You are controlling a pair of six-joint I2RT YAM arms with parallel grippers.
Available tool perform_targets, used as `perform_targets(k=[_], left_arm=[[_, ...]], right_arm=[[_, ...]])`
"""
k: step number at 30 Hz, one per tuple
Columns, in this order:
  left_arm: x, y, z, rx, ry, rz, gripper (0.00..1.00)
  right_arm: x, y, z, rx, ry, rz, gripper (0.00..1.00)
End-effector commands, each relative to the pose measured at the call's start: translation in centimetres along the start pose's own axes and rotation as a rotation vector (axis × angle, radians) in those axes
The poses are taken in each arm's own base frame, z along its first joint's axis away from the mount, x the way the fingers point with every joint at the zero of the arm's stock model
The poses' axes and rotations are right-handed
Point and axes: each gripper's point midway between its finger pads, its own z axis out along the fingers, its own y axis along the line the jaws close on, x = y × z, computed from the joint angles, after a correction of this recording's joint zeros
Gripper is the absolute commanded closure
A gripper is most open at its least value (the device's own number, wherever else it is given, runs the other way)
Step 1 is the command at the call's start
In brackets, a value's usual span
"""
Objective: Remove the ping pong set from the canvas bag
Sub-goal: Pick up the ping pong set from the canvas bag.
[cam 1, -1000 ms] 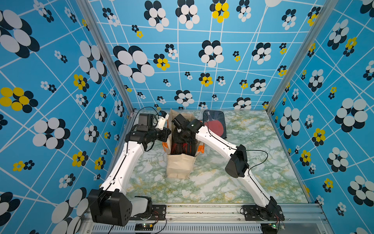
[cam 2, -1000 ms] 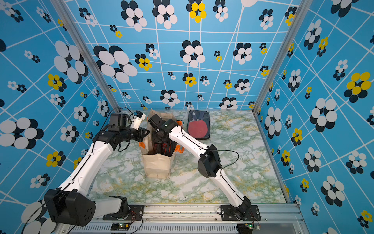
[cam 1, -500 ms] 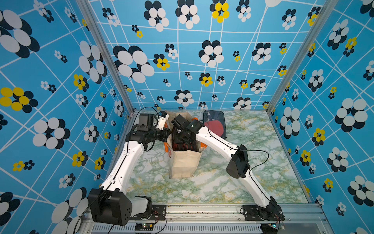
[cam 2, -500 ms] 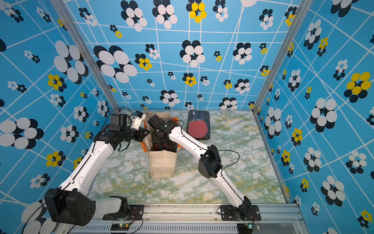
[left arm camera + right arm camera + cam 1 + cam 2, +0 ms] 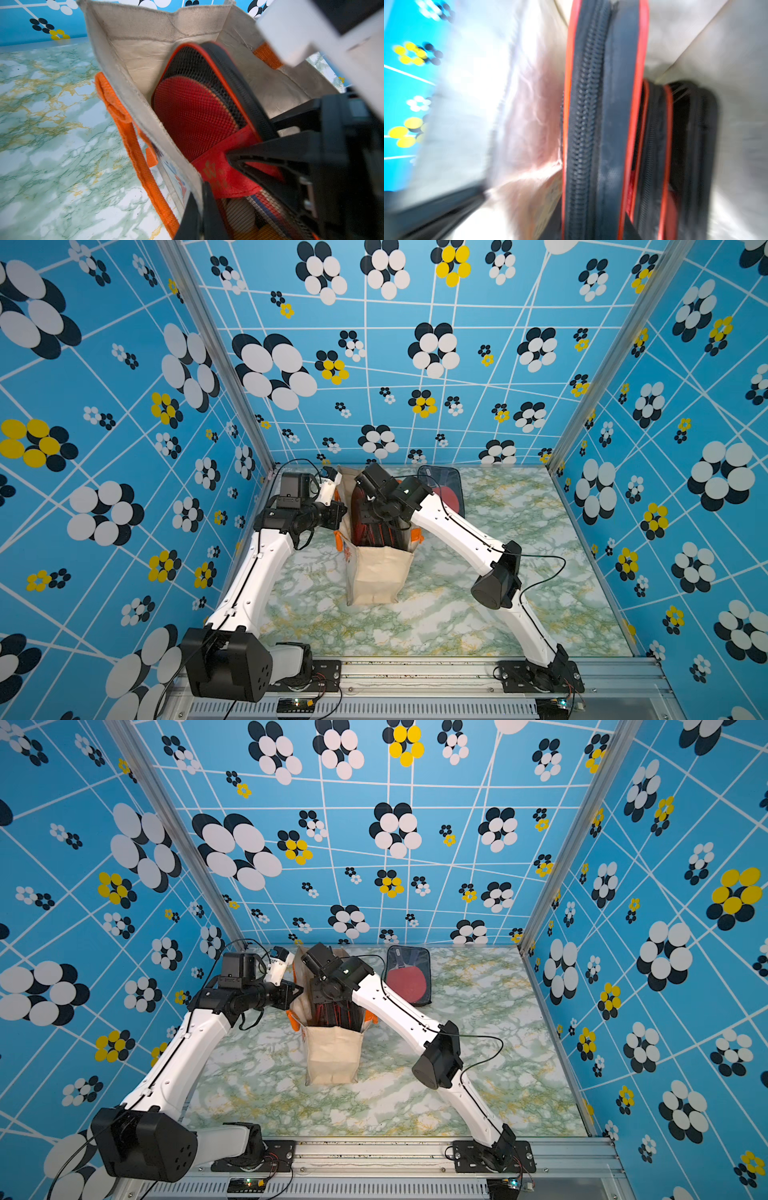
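Visibly boxy cream canvas bag (image 5: 376, 576), orange handles (image 5: 133, 145).

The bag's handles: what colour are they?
Bright orange handles on the cream bag, clearest in the left wrist view.

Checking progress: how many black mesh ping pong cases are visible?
4: first case flat on the marble table; second case in the beige canvas bag; third and fourth cases deeper beside it. Others may be hidden.

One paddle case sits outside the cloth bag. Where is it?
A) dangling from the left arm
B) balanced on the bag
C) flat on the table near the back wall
C: the paddle case lies flat on the table by the back wall, beyond the bag.
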Motion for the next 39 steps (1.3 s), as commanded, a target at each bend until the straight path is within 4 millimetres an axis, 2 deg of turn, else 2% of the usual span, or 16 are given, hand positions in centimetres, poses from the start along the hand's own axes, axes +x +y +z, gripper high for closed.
perform_targets(k=[1,12,16,19,20,27,31,39], left_arm=[[-0.8,0.4,-0.7,-0.013,-0.035,0.009,1.0],[-0.5,0.3,-0.6,0.003,-0.032,0.004,1.0],[-0.2,0.2,-0.5,0.011,-0.028,0.004,1.0],[-0.1,0.2,-0.4,0.015,-0.026,0.006,1.0],[-0.1,0.2,-0.5,0.014,-0.027,0.007,1.0],[0.0,0.3,-0.5,0.005,-0.019,0.011,1.0],[0.1,0.3,-0.5,0.007,-0.016,0.01,1.0],[0.4,0.0,-0.6,0.022,-0.015,0.014,1.0]], right_arm=[[-5.5,0.4,-7.7,-0.037,-0.212,-0.005,1.0],[-8.6,0.3,-12.6,-0.053,-0.351,-0.011,1.0],[-9.5,0.4,-14.1,-0.061,-0.396,-0.011,1.0],[-10.1,0.2,-14.5,-0.054,-0.422,-0.011,1.0],[-10.7,0.1,-16.5,-0.064,-0.46,0.0,1.0],[-12.8,-0.3,-20.1,-0.096,-0.563,0.026,1.0],[-13.8,-1.2,-22.0,-0.098,-0.614,0.046,1.0],[-15.3,-4.8,-25.3,-0.068,-0.701,0.097,1.0]])
